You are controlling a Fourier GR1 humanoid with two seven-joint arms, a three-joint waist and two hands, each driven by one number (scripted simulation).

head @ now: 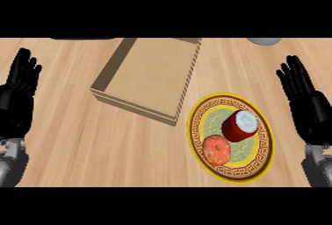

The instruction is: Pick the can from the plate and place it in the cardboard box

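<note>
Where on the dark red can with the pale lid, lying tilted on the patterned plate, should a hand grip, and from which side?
Grip the dark red can around its curved side wall, coming from the right with the right hand, which is nearest. The orange-red fruit crowds its lower left on the patterned plate, so that side looks awkward.

Tabletop [77, 145]: light wood, grain running front to back, evenly lit. Grey rounded object [264, 41] at far edge, upper right; dark shape [84, 38] at upper left edge.
</note>
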